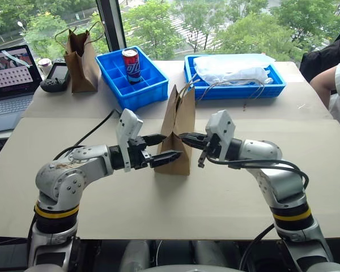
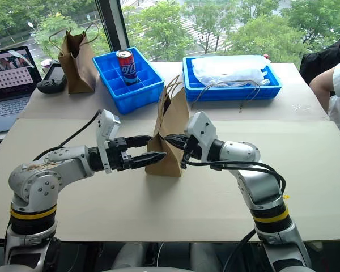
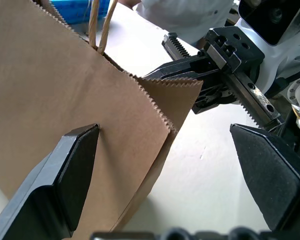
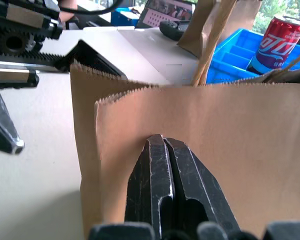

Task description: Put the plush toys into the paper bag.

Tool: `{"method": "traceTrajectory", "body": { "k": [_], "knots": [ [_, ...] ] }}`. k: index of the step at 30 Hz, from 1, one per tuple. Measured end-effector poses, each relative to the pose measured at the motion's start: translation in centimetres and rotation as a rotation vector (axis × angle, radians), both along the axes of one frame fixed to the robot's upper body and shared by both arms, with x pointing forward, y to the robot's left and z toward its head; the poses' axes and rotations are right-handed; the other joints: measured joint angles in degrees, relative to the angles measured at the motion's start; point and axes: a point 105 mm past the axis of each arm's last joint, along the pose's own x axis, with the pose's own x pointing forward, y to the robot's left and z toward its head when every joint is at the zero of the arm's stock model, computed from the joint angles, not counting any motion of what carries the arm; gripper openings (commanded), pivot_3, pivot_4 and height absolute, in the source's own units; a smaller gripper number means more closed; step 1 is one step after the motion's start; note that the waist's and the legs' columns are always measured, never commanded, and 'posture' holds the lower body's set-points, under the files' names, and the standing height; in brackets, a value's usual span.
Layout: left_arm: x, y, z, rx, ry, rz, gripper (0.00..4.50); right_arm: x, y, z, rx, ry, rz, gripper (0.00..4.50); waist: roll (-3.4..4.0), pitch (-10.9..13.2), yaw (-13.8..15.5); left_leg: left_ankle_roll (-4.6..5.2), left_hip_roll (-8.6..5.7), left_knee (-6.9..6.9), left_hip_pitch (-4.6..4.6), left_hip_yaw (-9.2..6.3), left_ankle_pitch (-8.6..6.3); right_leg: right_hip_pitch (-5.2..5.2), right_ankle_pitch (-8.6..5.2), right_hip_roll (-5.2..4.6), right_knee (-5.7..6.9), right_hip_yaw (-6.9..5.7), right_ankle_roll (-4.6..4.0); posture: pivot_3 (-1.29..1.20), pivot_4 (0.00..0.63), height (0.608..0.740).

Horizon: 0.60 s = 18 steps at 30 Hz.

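Note:
The paper bag [image 1: 178,127] stands upright at the middle of the table, its cord handles [image 3: 101,22] sticking up. My left gripper [image 1: 163,148] is open and level on the bag's left. The bag's near upright edge [image 3: 162,140] lies between its two fingers [image 3: 65,170]. My right gripper [image 1: 181,136] comes in level from the other side. It is shut, and its tips [image 4: 161,142] rest against the bag's upper side panel with no paper seen between them. The plush toys are out of view.
A narrower, darker paper bag [image 1: 82,59] stands at the back left beside a black controller [image 1: 56,76] and a laptop [image 1: 8,79]. Behind are a blue divided tray [image 1: 147,85] holding a red can [image 1: 130,63], and a blue tray [image 1: 272,88] with a white plastic bag. A person's arm [image 1: 331,85] shows at the right.

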Motion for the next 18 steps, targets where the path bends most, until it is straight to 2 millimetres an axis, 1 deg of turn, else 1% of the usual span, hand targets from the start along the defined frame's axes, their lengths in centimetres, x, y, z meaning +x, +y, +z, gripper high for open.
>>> {"method": "traceTrajectory", "body": {
  "k": [3, 7, 15, 17, 18],
  "knots": [
    [0.3, -0.1, 0.0, 0.003, 0.001, 0.026, 4.5, -0.1, 0.4, -0.1, 0.004, 0.004, 0.004, 0.03, 0.0, 0.0, -0.02, -0.01, 0.0, -0.01, 0.02, 0.0, 0.01, 0.0, 0.0, 0.0, 0.0, 0.0, -0.01, 0.0, 0.15, 0.724],
    [1.0, -0.9, -0.4, 0.003, 0.015, 0.075, 4.5, 0.0, 0.9, -0.3, 0.028, 0.018, 0.004, 0.03, 0.0, 0.0, -0.02, -0.02, -0.02, -0.01, 0.06, 0.0, 0.01, 0.04, 0.01, 0.0, 0.0, 0.0, -0.01, 0.0, 0.15, 0.724],
    [1.4, -0.9, -0.7, 0.082, -0.021, 0.125, 4.5, 0.3, 1.1, -0.8, 0.045, 0.041, -0.012, 0.03, 0.0, 0.0, -0.06, -0.07, -0.02, -0.09, 0.11, 0.01, 0.04, 0.04, 0.02, 0.01, -0.01, 0.01, -0.04, 0.0, 0.15, 0.724],
    [1.5, -0.9, -0.7, 0.09, -0.034, 0.149, 3.97, 0.4, 1.0, -0.9, 0.047, 0.047, -0.021, 0.0, 0.0, 0.0, -0.06, -0.07, -0.02, -0.09, 0.12, 0.02, 0.04, 0.04, 0.02, 0.0, -0.01, 0.01, -0.04, 0.0, 0.15, 0.724],
    [1.7, -0.9, -0.7, 0.083, -0.034, 0.169, 3.78, 0.4, 1.0, -1.0, 0.048, 0.049, -0.026, 0.0, 0.0, 0.0, -0.05, -0.07, -0.02, -0.09, 0.11, 0.02, 0.04, 0.04, 0.02, 0.0, -0.01, 0.01, -0.04, 0.0, 0.15, 0.724]
  ]
}}
